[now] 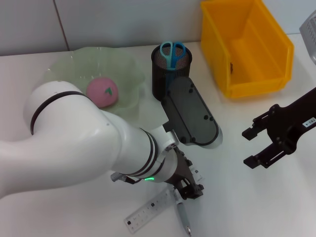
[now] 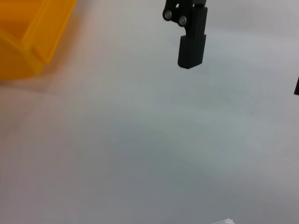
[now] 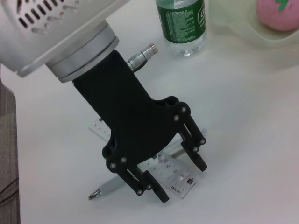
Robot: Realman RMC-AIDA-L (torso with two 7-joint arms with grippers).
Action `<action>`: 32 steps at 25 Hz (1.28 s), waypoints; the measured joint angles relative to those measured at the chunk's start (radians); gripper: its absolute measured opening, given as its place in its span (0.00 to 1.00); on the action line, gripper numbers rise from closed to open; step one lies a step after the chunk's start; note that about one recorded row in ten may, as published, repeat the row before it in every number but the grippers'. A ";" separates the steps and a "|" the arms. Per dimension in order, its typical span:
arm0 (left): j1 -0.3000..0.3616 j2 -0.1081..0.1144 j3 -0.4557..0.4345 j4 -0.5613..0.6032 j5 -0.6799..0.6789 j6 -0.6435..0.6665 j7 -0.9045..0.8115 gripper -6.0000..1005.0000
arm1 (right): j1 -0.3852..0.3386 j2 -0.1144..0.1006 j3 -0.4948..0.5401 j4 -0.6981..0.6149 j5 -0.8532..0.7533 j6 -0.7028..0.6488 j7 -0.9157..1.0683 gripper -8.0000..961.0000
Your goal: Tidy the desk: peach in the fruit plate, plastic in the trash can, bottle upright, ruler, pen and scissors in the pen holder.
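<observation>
My left gripper (image 1: pixel 192 191) (image 3: pixel 183 182) is low over the desk (image 1: pixel 237 207), open, its fingers straddling one end of the clear ruler (image 1: pixel 148 212) (image 3: pixel 180 183). The silver pen (image 1: pixel 182 220) (image 3: pixel 110 187) lies beside and partly under the ruler. The peach (image 1: pixel 102 92) (image 3: pixel 279 14) rests in the green fruit plate (image 1: pixel 74 61). The scissors (image 1: pixel 172 52) stand in the black mesh pen holder (image 1: pixel 168 74). The bottle (image 3: pixel 182 23) stands upright near the plate in the right wrist view, hidden behind my left arm in the head view. My right gripper (image 1: pixel 249 147) hovers open at the right. Some plastic shows.
The yellow trash can (image 1: pixel 247 47) (image 2: pixel 23 42) stands at the back right. My bulky left arm covers the near left of the desk. One finger of the right gripper (image 2: pixel 191 46) shows in the left wrist view above bare white tabletop.
</observation>
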State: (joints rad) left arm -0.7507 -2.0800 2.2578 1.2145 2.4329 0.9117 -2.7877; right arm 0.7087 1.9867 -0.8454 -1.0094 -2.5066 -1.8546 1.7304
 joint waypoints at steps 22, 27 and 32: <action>0.023 0.002 -0.068 0.139 0.008 0.141 0.011 0.39 | -0.016 0.005 0.012 -0.026 -0.023 -0.031 0.022 0.82; 0.129 0.006 -0.345 0.415 -0.016 0.346 0.055 0.39 | -0.025 -0.013 0.096 -0.074 -0.016 -0.137 0.034 0.82; 0.199 0.009 -0.620 0.543 -0.213 0.424 0.099 0.40 | -0.057 -0.015 0.171 -0.103 0.013 -0.198 0.035 0.82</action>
State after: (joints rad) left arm -0.5518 -2.0713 1.6375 1.7571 2.2204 1.3353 -2.6886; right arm 0.6518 1.9716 -0.6743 -1.1124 -2.4939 -2.0529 1.7651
